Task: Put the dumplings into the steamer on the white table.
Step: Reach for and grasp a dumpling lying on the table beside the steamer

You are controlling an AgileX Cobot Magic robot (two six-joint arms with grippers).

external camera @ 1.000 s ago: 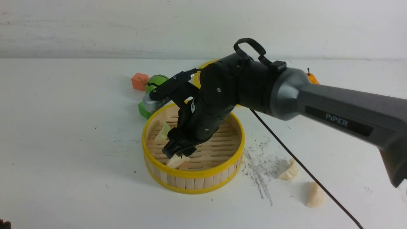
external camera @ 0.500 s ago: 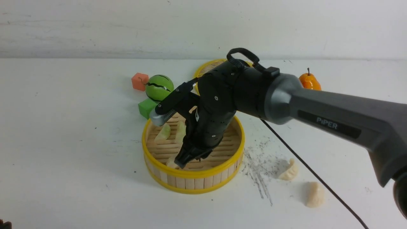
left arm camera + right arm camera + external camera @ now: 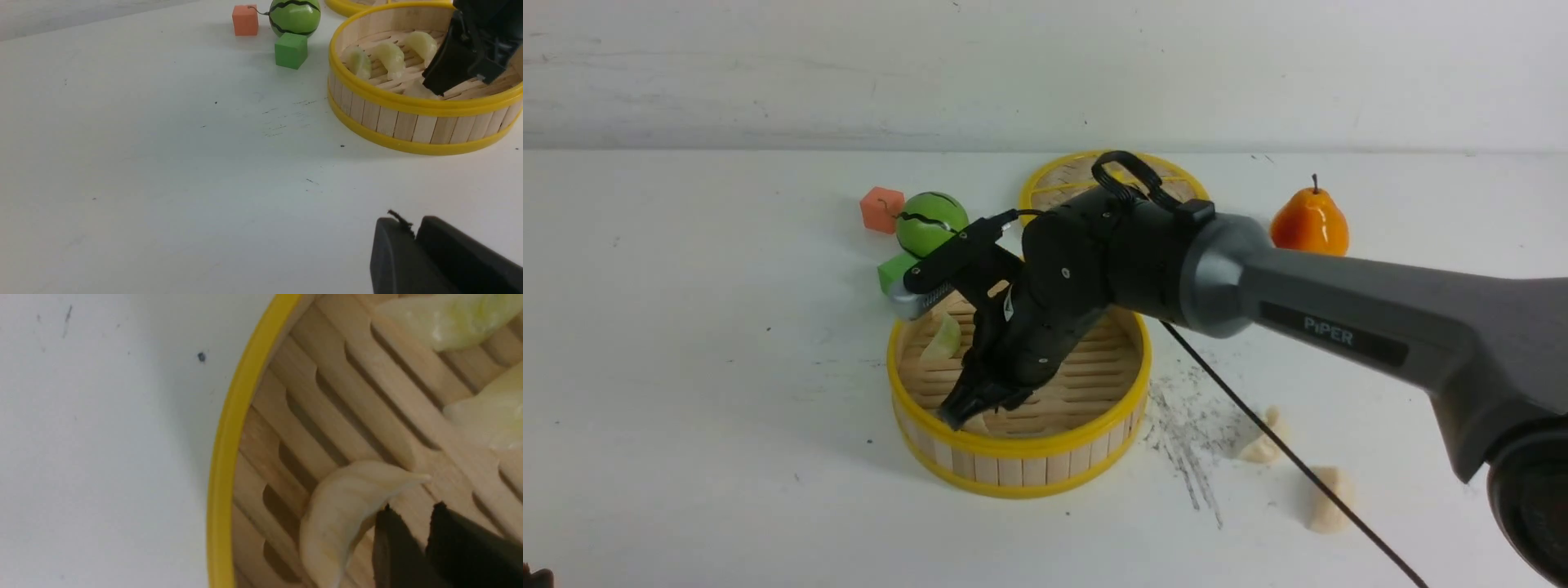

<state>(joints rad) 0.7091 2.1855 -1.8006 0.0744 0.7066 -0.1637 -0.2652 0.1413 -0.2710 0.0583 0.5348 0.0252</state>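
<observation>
Right fingers [image 3: 968,400]: lowered into the steamer [image 3: 1021,447] at its near-left side. They are drawn almost together, with only a thin gap seen at the tips, and nothing is gripped between them.
Cream dumpling [image 3: 343,518]: laid on the slatted floor just inside the near-left rim. It is touched by the outer side of one right finger and is not held between the two.
Green dumplings [image 3: 390,55]: three are seen in a row on the far-left part of the steamer floor, apart from the right fingers.
Loose dumplings [image 3: 1262,441]: two cream ones are found on the table [image 3: 686,367], right of the steamer on the near side. Both are crossed in the front view by a black cable [image 3: 1225,392].
Left fingers [image 3: 408,257]: pressed closed against each other with nothing held, kept high over bare table, well apart from the steamer.
Lid [image 3: 1070,175]: laid flat just beyond the steamer, partly hidden by the right arm.
Far left of steamer: a watermelon ball [image 3: 931,220], an orange cube [image 3: 882,208] and a green cube [image 3: 894,272] are grouped.
Far right: an orange pear [image 3: 1308,224] is stood upright.
</observation>
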